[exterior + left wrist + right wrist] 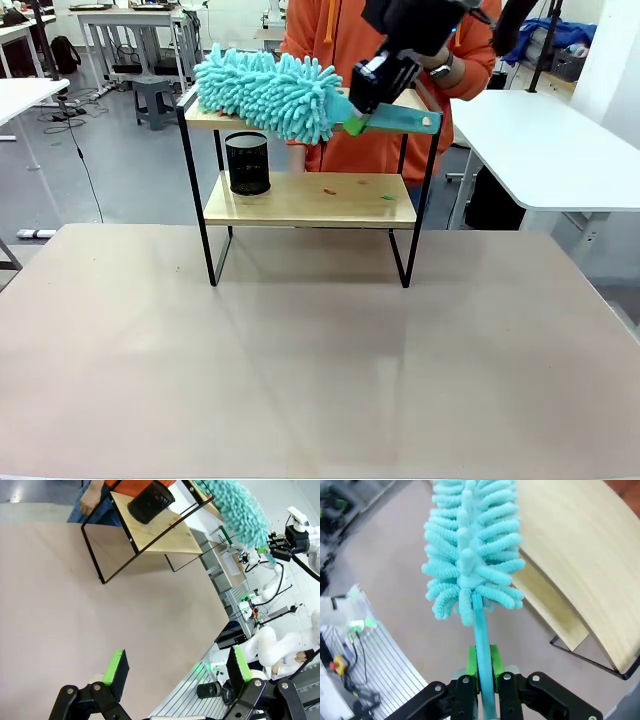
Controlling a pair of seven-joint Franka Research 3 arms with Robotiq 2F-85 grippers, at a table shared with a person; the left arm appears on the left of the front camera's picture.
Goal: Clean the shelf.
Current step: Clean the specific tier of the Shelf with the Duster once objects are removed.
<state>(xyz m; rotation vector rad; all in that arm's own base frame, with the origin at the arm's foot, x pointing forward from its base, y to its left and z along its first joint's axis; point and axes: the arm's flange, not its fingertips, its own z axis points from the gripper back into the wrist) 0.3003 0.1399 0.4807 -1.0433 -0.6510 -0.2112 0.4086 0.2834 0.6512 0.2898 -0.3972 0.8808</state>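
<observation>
The shelf (300, 208) stands at the table's far side, two light wooden boards in a black frame. A fluffy turquoise duster (270, 92) lies across its top board. My right gripper (358, 118) is shut on the duster's handle at the board's right end. In the right wrist view the gripper (483, 666) clamps the turquoise handle, the duster head (470, 550) points away, and the top board (575, 560) lies to its right. My left gripper (177, 667) hangs open above the table, far from the shelf (160, 540), with nothing between its fingers.
A black mesh cup (247, 163) stands on the lower board's left part, with small crumbs (330, 190) to its right. A person in an orange top (330, 40) stands right behind the shelf, one hand (90, 500) hanging by it. The table (320, 360) stretches bare in front.
</observation>
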